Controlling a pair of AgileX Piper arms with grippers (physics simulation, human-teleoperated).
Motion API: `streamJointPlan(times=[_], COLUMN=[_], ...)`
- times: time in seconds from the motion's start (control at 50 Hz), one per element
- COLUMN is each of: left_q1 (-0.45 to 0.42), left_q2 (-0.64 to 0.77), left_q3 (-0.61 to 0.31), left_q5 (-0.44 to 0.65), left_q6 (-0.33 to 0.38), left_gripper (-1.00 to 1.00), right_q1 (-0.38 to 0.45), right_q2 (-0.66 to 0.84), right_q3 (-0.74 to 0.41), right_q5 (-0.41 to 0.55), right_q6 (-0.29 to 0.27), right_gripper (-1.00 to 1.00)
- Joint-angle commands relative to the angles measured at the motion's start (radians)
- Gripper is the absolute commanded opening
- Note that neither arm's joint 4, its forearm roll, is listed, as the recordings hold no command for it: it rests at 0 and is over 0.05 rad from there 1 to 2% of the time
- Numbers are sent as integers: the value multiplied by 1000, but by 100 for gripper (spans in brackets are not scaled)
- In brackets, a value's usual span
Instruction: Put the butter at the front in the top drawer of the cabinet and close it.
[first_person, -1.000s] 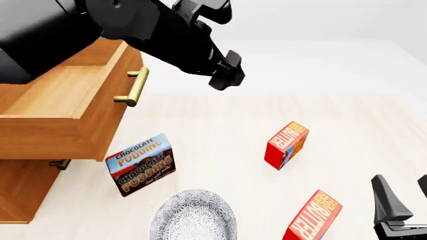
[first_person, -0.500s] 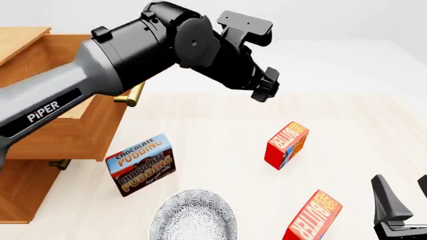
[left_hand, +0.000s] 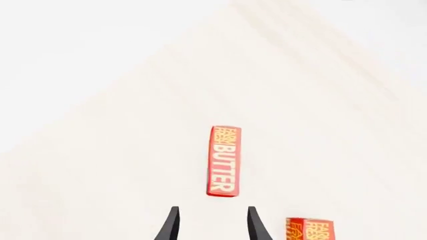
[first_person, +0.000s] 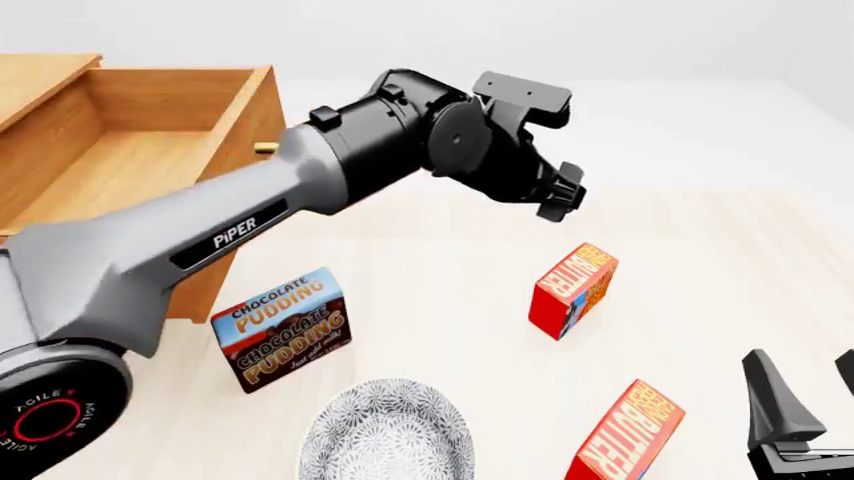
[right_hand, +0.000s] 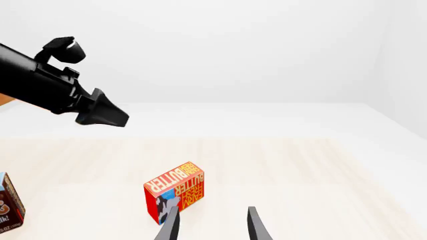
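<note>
Two red butter cartons stand on the table. The butter at the front (first_person: 625, 433) is near the front edge, also low in the left wrist view as the butter at the front (left_hand: 310, 229). The other carton (first_person: 574, 288) (left_hand: 223, 161) (right_hand: 173, 192) stands farther back. My left gripper (first_person: 561, 195) (left_hand: 212, 227) (right_hand: 100, 114) hangs open above the farther carton, holding nothing. At the front right, my right gripper (first_person: 806, 400) (right_hand: 212, 227) is open and empty, beside the front carton. The top drawer (first_person: 127, 165) of the cabinet (first_person: 34, 85) stands pulled out at the left.
A brown-and-blue chocolate pudding box (first_person: 280, 328) (right_hand: 7, 205) stands in front of the cabinet. A grey patterned plate (first_person: 387, 435) lies at the front edge. My left arm (first_person: 240, 235) stretches across the drawer front and hides the lower cabinet.
My left arm has swung right and down, away from the drawer, bringing its gripper over the farther carton. The right gripper and both cartons have stayed put.
</note>
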Motion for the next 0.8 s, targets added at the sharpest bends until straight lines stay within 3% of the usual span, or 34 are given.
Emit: streamJointPlan(times=[0.02,0.3,0.8], left_q1=[6,-8,-30], left_q2=[91,192,280], left_q3=[-63,-164,-204], left_q5=[-17,-7,-10], left_q6=[-22,-47,-71], left_gripper=[100,100,100], right_q1=[0,0,0], right_q2=[-3,-3,-3], right_q3=[1,1,1], right_q5=[2,2,2], right_q6=[0,0,0], right_gripper=[100,100,100])
